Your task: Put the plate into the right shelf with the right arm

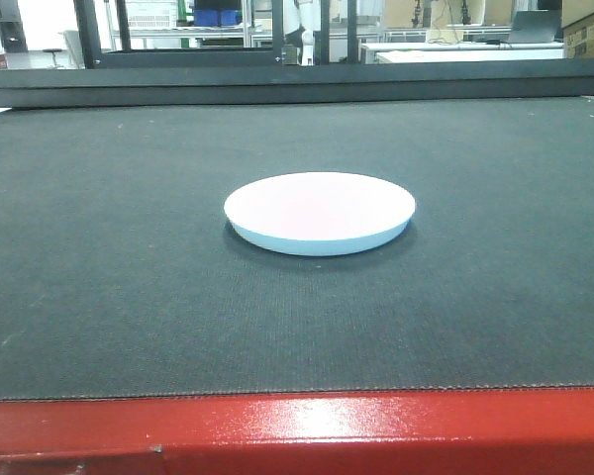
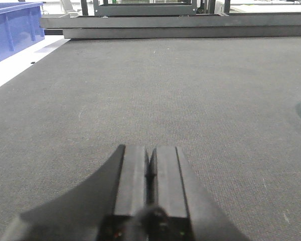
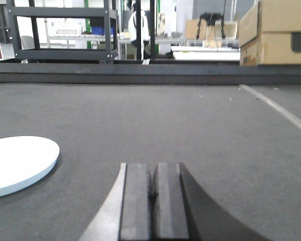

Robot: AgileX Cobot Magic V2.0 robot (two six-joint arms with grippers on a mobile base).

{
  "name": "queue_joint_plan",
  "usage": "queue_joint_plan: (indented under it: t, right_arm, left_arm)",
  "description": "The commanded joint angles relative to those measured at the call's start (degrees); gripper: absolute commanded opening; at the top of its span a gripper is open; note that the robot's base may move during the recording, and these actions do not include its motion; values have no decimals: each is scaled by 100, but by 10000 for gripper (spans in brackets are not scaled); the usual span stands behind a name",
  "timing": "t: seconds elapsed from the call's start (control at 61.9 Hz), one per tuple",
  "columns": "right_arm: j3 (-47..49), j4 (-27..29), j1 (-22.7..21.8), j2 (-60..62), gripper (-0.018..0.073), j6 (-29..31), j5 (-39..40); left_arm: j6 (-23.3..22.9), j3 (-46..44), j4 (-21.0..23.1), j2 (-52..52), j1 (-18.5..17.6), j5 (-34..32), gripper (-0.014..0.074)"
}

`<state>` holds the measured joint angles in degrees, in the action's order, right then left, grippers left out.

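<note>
Now | plate [image 1: 319, 211]: lying flat mid-counter [image 1: 129, 297], ahead-left of right tool [image 3: 154, 198], apart | right tool: pads pressed together, empty — left tool [image 2: 149, 173] likewise | handling: likely light, rigid, slick, chippable — open wide, pinch the raised rim.

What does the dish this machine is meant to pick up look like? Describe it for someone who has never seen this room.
Start at the big table with the red front edge, covered by a dark grey mat. Near the middle of that mat lies the plate, round and shallow. It stands out as the one bright thing against the dark mat, white on top with a pale blue outer side.
</note>
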<state>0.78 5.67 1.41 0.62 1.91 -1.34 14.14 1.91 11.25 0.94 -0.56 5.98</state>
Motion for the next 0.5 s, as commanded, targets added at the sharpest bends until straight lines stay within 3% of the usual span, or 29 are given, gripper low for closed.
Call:
queue_joint_plan:
  t: [0.0, 0.065, 0.194, 0.275, 0.339, 0.485]
  right_arm:
    - [700, 12, -34, -46, 71, -51, 16]
    - [1123, 12, -34, -244, 134, -51, -338]
    - [1843, 12, -34, -1057, 398, -51, -863]
    - [2210, 12, -34, -1664, 514, -51, -1018]
    - [2529, 12, -34, -2230, 556, -51, -1162]
    - [3390, -49, 151, -3532, 559, -51, -1585]
  left_arm:
    - [-14, 48, 22, 68, -29, -434, -47]
    - [-14, 48, 22, 68, -29, -434, -47]
    - [-14, 48, 22, 68, -29, -434, -47]
    - [-14, 48, 22, 68, -29, -434, -47]
    - [-14, 48, 22, 68, -29, -434, -47]
    - [-14, 48, 22, 68, -29, -434, -47]
